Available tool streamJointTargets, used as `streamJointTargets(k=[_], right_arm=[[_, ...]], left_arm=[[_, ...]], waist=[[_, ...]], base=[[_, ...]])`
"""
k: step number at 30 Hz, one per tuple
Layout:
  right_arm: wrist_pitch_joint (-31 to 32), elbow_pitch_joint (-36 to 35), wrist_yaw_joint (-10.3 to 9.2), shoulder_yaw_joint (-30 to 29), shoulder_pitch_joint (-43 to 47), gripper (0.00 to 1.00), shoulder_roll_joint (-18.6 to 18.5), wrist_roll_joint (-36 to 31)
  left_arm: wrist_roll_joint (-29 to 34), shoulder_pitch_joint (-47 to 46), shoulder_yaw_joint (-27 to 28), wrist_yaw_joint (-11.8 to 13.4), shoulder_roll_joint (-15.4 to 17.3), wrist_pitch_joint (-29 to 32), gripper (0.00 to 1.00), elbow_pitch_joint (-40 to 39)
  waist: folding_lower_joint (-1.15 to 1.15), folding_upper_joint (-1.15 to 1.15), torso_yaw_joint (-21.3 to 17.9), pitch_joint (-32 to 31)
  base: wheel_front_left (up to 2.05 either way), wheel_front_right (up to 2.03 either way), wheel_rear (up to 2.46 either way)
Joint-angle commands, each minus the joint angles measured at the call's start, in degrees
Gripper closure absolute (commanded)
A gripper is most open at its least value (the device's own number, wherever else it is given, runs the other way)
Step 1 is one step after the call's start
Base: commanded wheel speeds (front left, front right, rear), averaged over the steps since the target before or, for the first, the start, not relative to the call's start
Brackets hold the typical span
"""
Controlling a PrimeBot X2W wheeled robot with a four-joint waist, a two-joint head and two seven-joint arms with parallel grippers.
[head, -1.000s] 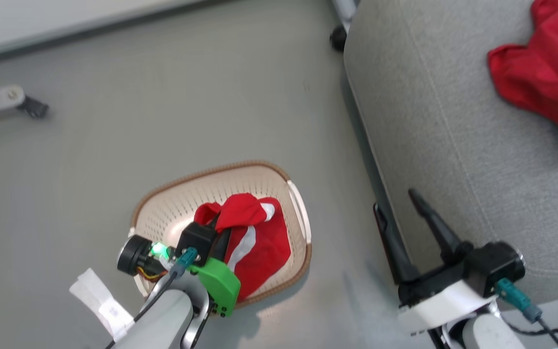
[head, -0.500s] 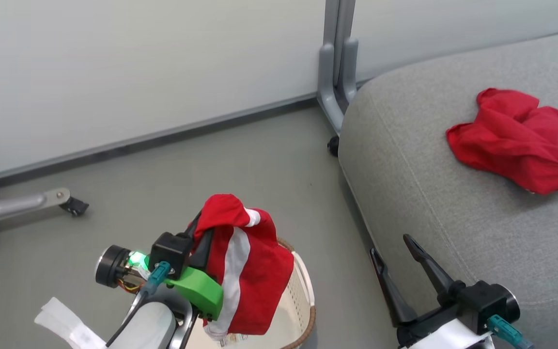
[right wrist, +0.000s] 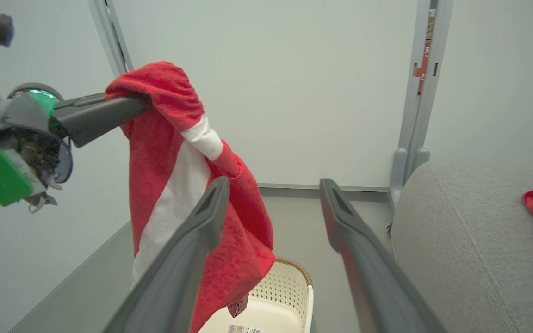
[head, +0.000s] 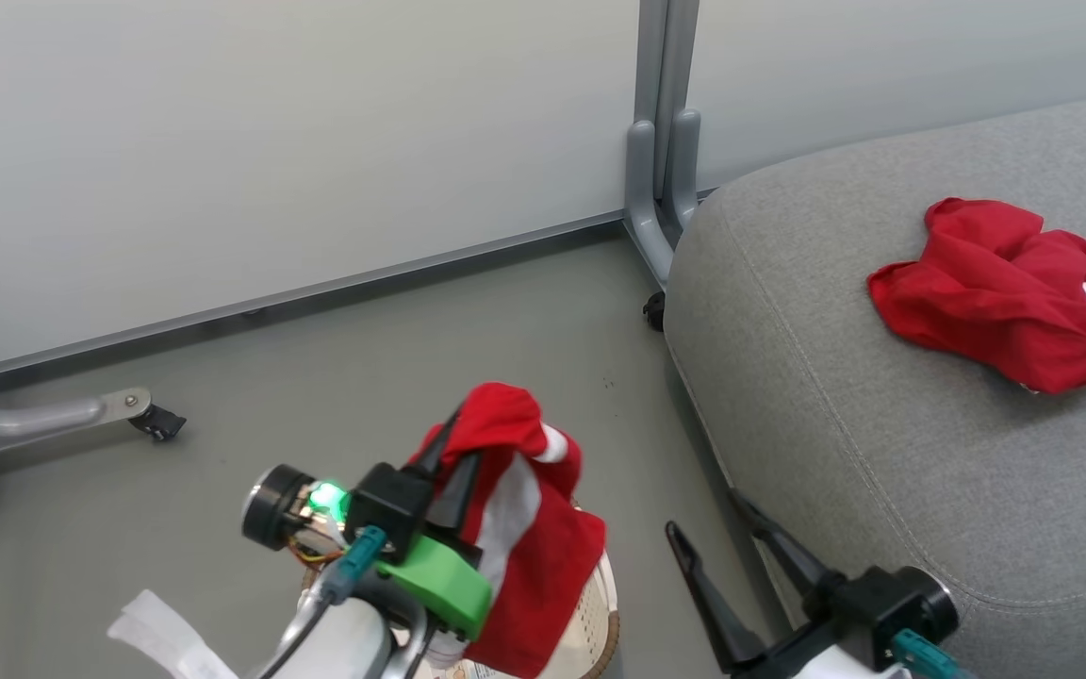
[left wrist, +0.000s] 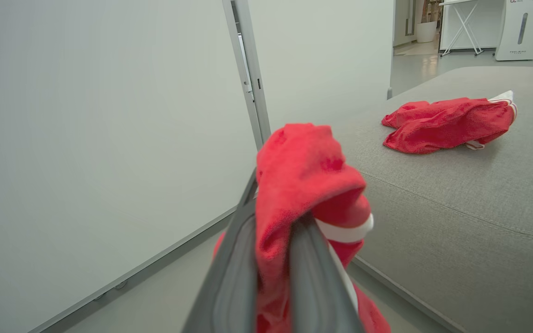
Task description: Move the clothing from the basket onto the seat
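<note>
My left gripper (head: 453,436) is shut on a red garment with white stripes (head: 529,528), which hangs from its fingers above the basket (head: 600,618). The left wrist view has the same cloth (left wrist: 303,185) bunched between the fingers. From the right wrist view the garment (right wrist: 178,185) dangles over the cream basket (right wrist: 289,291), whose inside shows a paper label (right wrist: 243,329). A second red garment (head: 1005,292) lies on the grey seat (head: 882,453). My right gripper (head: 708,519) is open beside the seat's front edge, holding nothing.
A pale partition wall (head: 270,141) stands behind, with a grey post (head: 661,141) at the seat's corner. A grey caster leg (head: 81,413) rests on the floor at left. Open grey floor (head: 364,377) lies between wall and basket.
The head camera tilted up. My left gripper lifted the red garment out of the basket and now carries it slightly rightward. The right gripper stays open.
</note>
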Motion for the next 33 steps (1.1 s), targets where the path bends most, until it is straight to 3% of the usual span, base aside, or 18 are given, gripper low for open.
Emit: streamJointTargets(k=[1,13,20,21,22,23,33], right_arm=[[-0.14,1.19,-0.06,1.15,-1.09,0.00,-0.62,0.45],[-0.14,12.50,-0.06,6.98,-7.74,0.00,-1.20,3.09],[-0.14,13.98,-0.06,9.29,-9.74,0.00,-1.21,4.11],[-0.14,14.00,-0.06,9.58,-9.96,0.40,-1.36,3.90],[-0.14,13.97,-0.06,9.82,-10.12,0.65,-1.46,3.78],[-0.14,14.05,-0.06,10.25,-10.22,1.00,-1.55,4.02],[-0.14,12.85,-0.06,10.92,-9.64,1.00,-2.79,5.22]], left_arm=[[0.84,-0.36,-0.52,-0.30,-0.36,0.34,1.00,-1.03],[1.57,-2.58,-6.79,-3.40,-4.27,3.51,1.00,-10.37],[1.36,-3.25,-8.84,-4.21,-5.29,5.27,1.00,-12.44],[1.35,-3.34,-8.97,-4.20,-5.29,5.36,1.00,-12.57],[1.36,-3.43,-9.04,-4.19,-5.26,5.48,1.00,-12.65],[1.34,-3.51,-9.07,-4.17,-5.26,5.50,1.00,-12.72],[-0.09,-1.99,-8.49,-3.31,-4.37,6.51,1.00,-11.69]], waist=[[0.00,0.00,0.20,0.20],[0.00,0.00,1.27,0.14],[0.00,0.00,1.26,-0.32],[0.00,0.00,1.21,-0.33],[0.00,0.00,1.18,-0.34],[0.00,0.00,1.17,-0.35],[0.00,0.00,0.95,-0.32]], base=[[0.00,0.00,0.00],[0.00,0.00,0.00],[0.00,0.00,0.00],[0.00,0.00,0.00],[0.00,0.00,0.00],[0.00,0.00,0.00],[0.00,0.00,0.00]])
